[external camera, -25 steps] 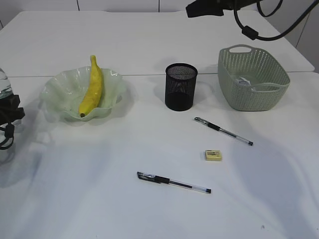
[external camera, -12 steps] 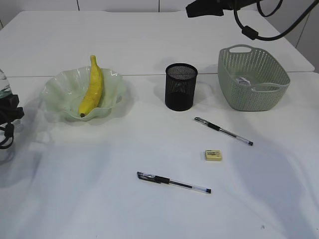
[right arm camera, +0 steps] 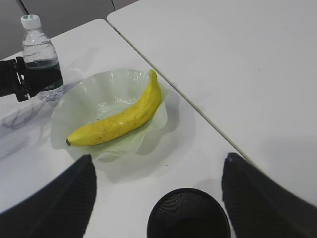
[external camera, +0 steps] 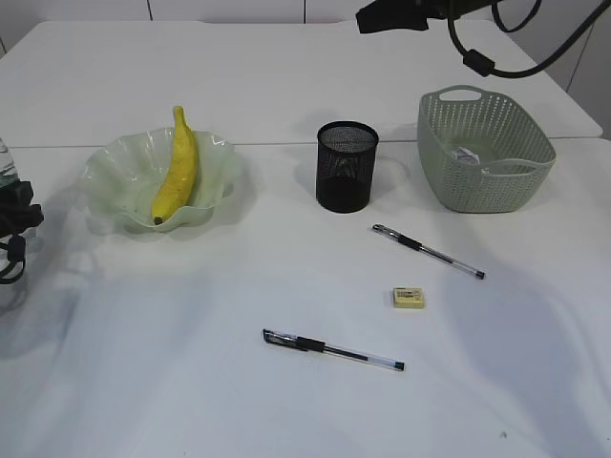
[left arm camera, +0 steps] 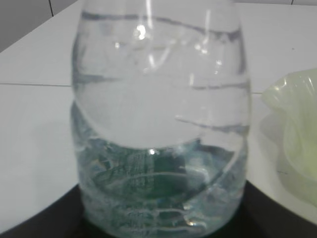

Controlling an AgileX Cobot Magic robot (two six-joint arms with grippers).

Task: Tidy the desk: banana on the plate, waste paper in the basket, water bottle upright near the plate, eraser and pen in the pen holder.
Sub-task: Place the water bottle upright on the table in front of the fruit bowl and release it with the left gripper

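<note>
The banana [external camera: 177, 172] lies on the pale green plate [external camera: 110, 181]. The water bottle [left arm camera: 161, 99] stands upright left of the plate, and my left gripper [left arm camera: 161, 223] is shut on its lower body. In the right wrist view the water bottle [right arm camera: 42, 59] shows its white cap. High above the black mesh pen holder [external camera: 347, 165] my right gripper [right arm camera: 161, 198] hangs open and empty. Two pens [external camera: 428, 251] [external camera: 332, 350] and the yellow eraser [external camera: 409, 297] lie on the table. Waste paper [external camera: 468, 155] sits in the grey basket [external camera: 482, 181].
The right arm [external camera: 391, 14] and its cable hang over the table's back edge near the basket. A seam between two tabletops [external camera: 267, 143] runs behind the plate and pen holder. The left arm's cables [external camera: 11, 253] sit at the left edge.
My left gripper and the bottle have shifted slightly to the left at the edge of the exterior view. The right arm and everything else stay put.
</note>
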